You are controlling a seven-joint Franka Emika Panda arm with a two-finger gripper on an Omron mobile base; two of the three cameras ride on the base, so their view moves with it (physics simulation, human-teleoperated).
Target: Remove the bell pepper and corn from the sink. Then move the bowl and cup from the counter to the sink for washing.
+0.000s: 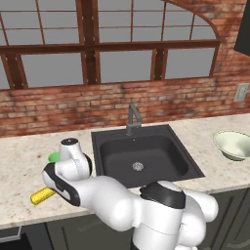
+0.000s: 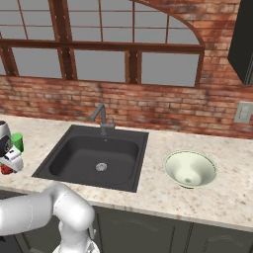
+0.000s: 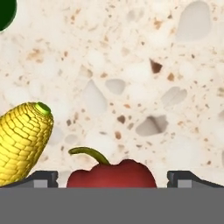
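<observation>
Claw over the veg on the surface, left of the sink

Claw (image 3: 112, 177) spread wide w/ the glossy red bell pepper (image 3: 112, 174) between its 2 tips, touching neither, on the beige speckled stone surface (image 3: 131, 65). Bumpy yellow corn cob (image 3: 22, 142) lies just beside it. Dark grey rectangular sink (image 1: 141, 156) holds neither; pale greenish-white bowl (image 2: 190, 169) sits to its right, bright green cup (image 2: 18, 141) to its left.

Counter (image 1: 29, 161): beige speckled stone over dark cabinets, w/ the dark sink (image 1: 141, 156) set into it. L of the sink on the stone: corn (image 1: 43, 196) lying flat nr the front edge, green cup (image 1: 53, 156) further back, and red bell pepper (image 3: 111, 174) just beside the corn in hand view. R of the sink, well apart from those: pale bowl (image 2: 190, 169), upright on the counter.
</observation>
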